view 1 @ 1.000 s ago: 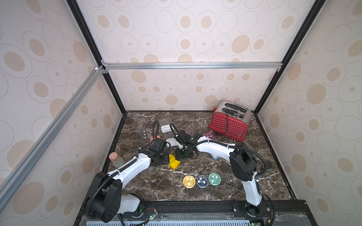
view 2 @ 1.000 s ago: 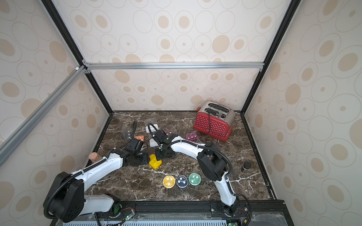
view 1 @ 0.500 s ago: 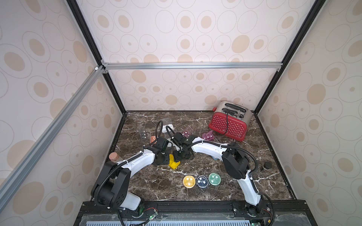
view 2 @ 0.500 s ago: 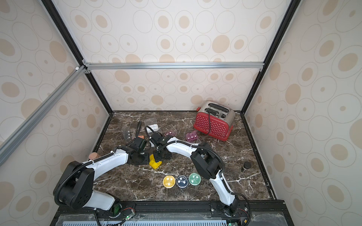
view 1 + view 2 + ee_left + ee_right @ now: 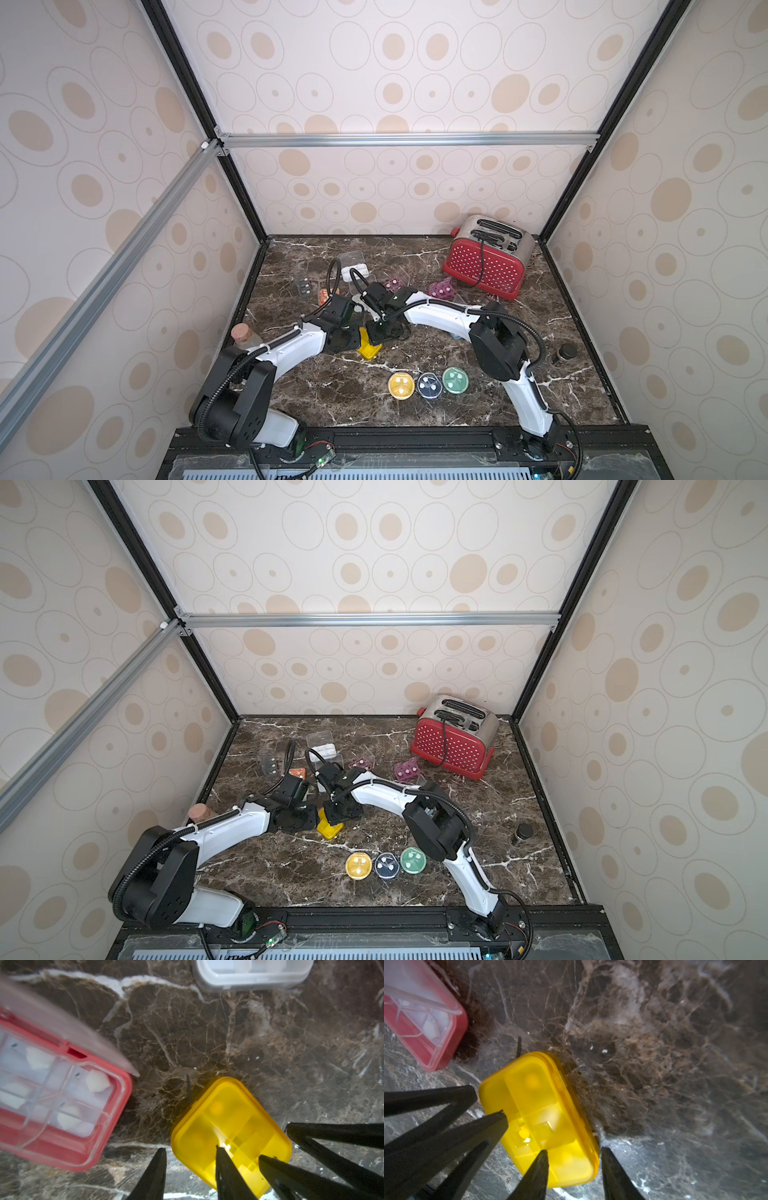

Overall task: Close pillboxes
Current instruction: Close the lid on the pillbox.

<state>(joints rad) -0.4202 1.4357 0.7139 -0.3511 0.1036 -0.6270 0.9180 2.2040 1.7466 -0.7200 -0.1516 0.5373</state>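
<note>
A yellow pillbox (image 5: 368, 348) (image 5: 329, 829) lies mid-table with its yellow lid down (image 5: 228, 1122) (image 5: 542, 1113). Both grippers meet over it. My left gripper (image 5: 190, 1148) is open, with one fingertip on the lid and the other on the table beside the box. My right gripper (image 5: 574, 1149) is open the same way at the opposite end, straddling the box's edge. A red pillbox (image 5: 62, 1109) (image 5: 423, 1020) with a raised clear lid lies close by. It is hidden under my left arm in both top views.
A white pillbox (image 5: 353, 272), an orange one (image 5: 323, 296), a clear one (image 5: 304, 286) and pink and purple ones (image 5: 440, 289) lie behind the arms. Round yellow (image 5: 401, 384), navy (image 5: 429, 385) and green (image 5: 455, 379) pillboxes sit in front. Red toaster (image 5: 486, 262) back right, cork jar (image 5: 243, 334) left.
Both grippers have stayed at the yellow pillbox. My left arm's elbow has swung in from the front left, and my right arm has shifted slightly.
</note>
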